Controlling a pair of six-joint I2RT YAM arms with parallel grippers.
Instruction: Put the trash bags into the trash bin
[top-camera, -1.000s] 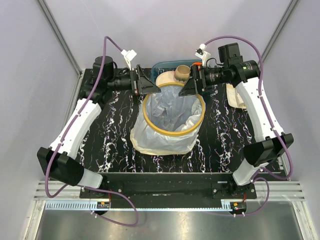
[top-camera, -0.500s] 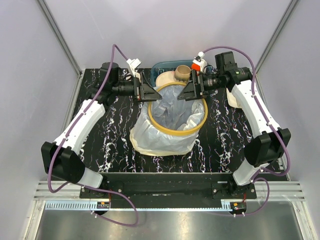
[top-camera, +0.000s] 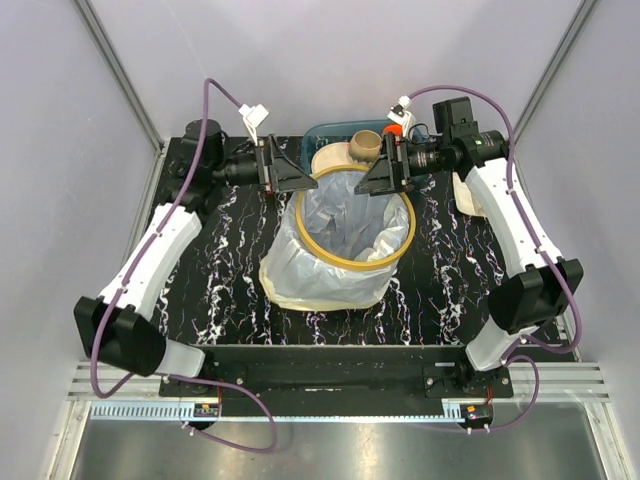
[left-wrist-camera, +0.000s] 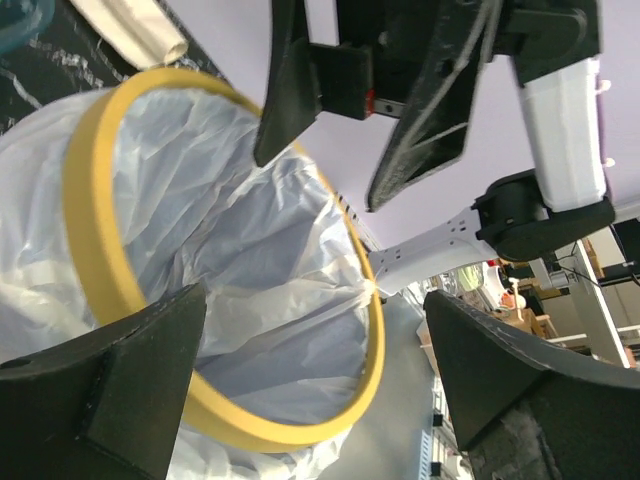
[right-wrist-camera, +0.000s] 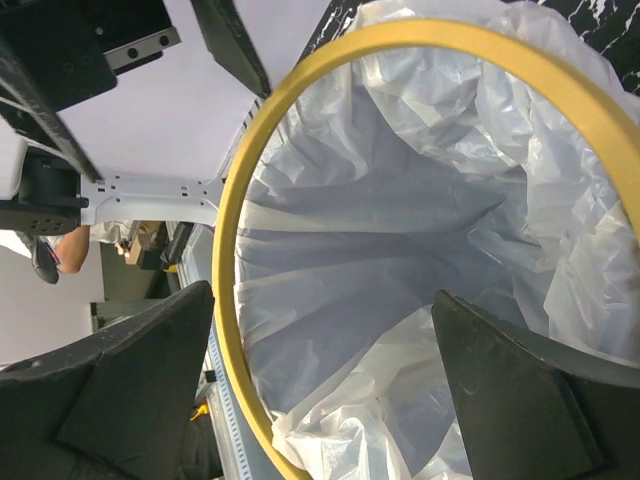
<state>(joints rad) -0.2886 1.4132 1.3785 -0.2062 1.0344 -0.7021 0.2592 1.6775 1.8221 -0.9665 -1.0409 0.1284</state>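
A translucent trash bag (top-camera: 350, 215) lines the trash bin (top-camera: 345, 266) at the centre of the black marbled table (top-camera: 230, 260), its film spilling over the yellow rim and down the outside. The left gripper (top-camera: 300, 176) hangs at the rim's 10 o'clock and the right gripper (top-camera: 368, 180) at 1 o'clock, both spread wide, grasping nothing. A teal basket (top-camera: 325, 132) with a cream plate (top-camera: 328, 158) and tan mug (top-camera: 366, 146) sits at 12 o'clock. A small pale bundle (top-camera: 468, 195) lies toward 3 o'clock.
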